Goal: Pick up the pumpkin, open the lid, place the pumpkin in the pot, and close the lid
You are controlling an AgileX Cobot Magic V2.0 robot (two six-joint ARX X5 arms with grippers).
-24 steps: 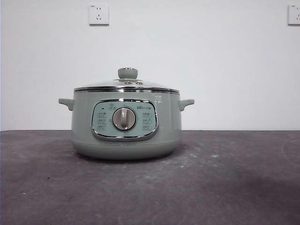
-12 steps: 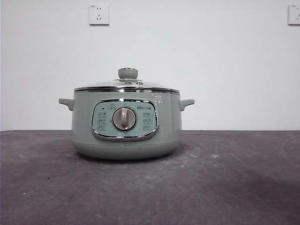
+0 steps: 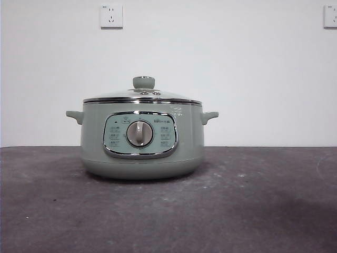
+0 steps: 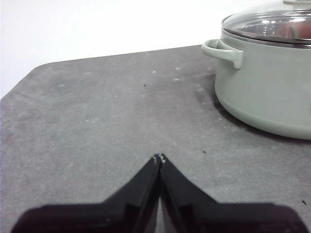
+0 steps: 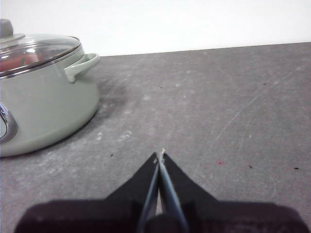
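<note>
The sage-green pot point(image 3: 142, 155) stands in the middle of the dark table with the glass lid point(image 3: 142, 95) seated on its rim, green knob point(image 3: 143, 82) on top. An orange-red shape, the pumpkin point(image 5: 17, 60), shows through the lid's glass inside the pot, and also in the left wrist view point(image 4: 301, 30). My left gripper point(image 4: 159, 156) is shut and holds nothing, well off to one side of the pot point(image 4: 262, 92) above the bare table. My right gripper point(image 5: 160, 154) is shut and holds nothing too, off the other side of the pot point(image 5: 43, 107). Neither arm shows in the front view.
A white wall with two power sockets point(image 3: 111, 16) stands behind the table. The grey tabletop point(image 3: 253, 205) spreads wide on both sides of the pot; its rounded corner point(image 4: 29, 80) shows in the left wrist view.
</note>
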